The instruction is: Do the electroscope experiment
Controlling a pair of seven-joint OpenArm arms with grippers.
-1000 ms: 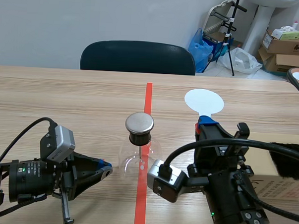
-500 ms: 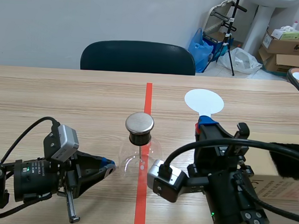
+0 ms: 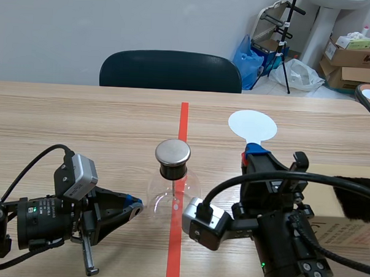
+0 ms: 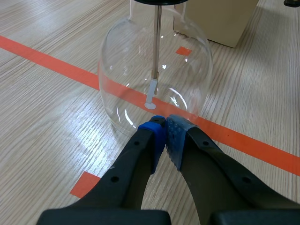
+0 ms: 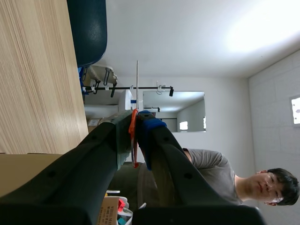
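The electroscope is a clear round glass flask (image 3: 174, 190) with a black stopper and a flat metal cap (image 3: 173, 152), standing on the red tape line. In the left wrist view its rod (image 4: 156, 44) and pale leaf (image 4: 151, 95) hang inside the flask (image 4: 117, 79). My left gripper (image 3: 133, 205) is held low over the table, shut on nothing, its tips (image 4: 164, 123) right at the flask's base. My right gripper (image 3: 253, 152) points about level, shut on the orange handle (image 5: 134, 140) of a white round paddle (image 3: 252, 125), which shows edge-on (image 5: 137, 79) in the right wrist view.
A cardboard box (image 3: 340, 182) sits at the right with a black furry cloth (image 3: 357, 204) on it. A dark chair (image 3: 171, 69) stands behind the far table edge. A person (image 5: 220, 171) shows in the right wrist view.
The left arm slid a little to the right, bringing its shut tips closer to the flask, then held still. The right arm and paddle have not moved.
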